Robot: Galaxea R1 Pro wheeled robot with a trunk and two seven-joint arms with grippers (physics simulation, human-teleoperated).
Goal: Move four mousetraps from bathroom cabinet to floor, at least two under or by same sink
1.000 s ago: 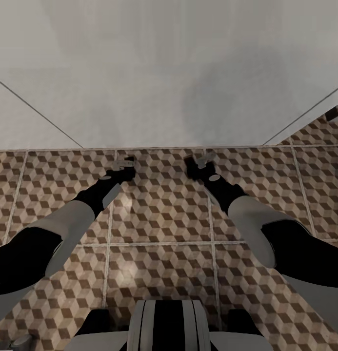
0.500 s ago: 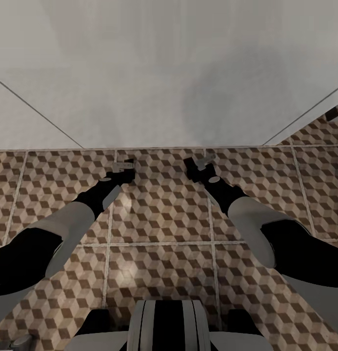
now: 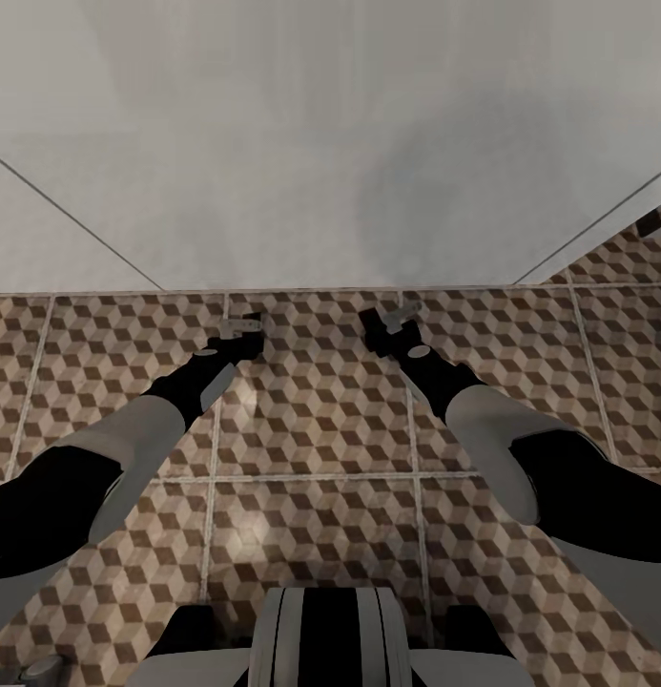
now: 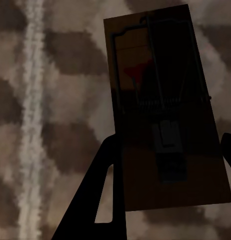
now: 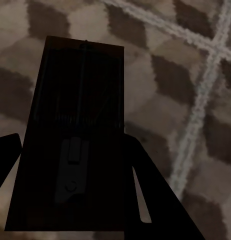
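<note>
My left gripper [image 3: 242, 327] and right gripper [image 3: 395, 317] reach down side by side to the bathroom floor [image 3: 320, 410], close to the white boxy front of the bathroom sink [image 3: 330, 191]. In the left wrist view, a tan mousetrap [image 4: 163, 100] with dark wire and a red spot sits between the fingers [image 4: 103, 200] of the left gripper [image 4: 170, 140], which is shut on its edges. In the right wrist view, a second mousetrap [image 5: 78, 115], in deep shadow, is held the same way by the right gripper [image 5: 73, 140]. I cannot tell whether either trap touches the tiles. The cabinet is out of view.
The cube-patterned tiles with pale grout lines [image 3: 214, 448] stretch toward my base [image 3: 325, 639]. The sink front closes off the far side. A dark object [image 3: 657, 219] shows at the right edge.
</note>
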